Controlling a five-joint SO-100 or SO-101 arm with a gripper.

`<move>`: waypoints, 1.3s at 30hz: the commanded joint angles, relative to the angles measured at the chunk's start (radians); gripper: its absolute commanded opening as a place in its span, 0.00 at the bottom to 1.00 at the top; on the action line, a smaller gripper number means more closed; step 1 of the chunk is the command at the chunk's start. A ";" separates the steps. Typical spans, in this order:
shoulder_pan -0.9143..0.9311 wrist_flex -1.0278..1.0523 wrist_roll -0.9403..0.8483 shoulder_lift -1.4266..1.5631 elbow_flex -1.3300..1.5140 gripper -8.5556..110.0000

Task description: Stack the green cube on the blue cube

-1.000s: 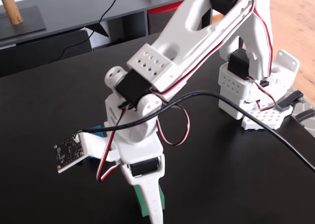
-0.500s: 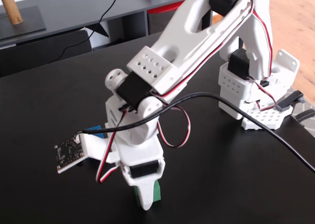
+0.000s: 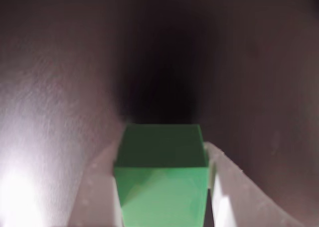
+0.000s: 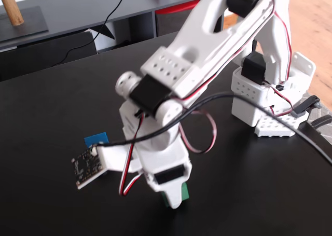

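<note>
Green cube point(image 3: 162, 179) sits clamped between the white fingers of the gripper point(image 3: 164, 207) in the wrist view, filling the lower middle of the picture over the black table point(image 4: 52, 122). In the fixed view the arm hangs low over the table with a sliver of green at its tip. The blue cube point(image 4: 96, 139) (mostly hidden behind the camera board) lies nearby, apart. Judging from this, the grasp is made; carrying across and stacking remain.
</note>
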 commanded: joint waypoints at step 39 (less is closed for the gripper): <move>0.431 -0.064 -0.420 0.222 -0.225 0.16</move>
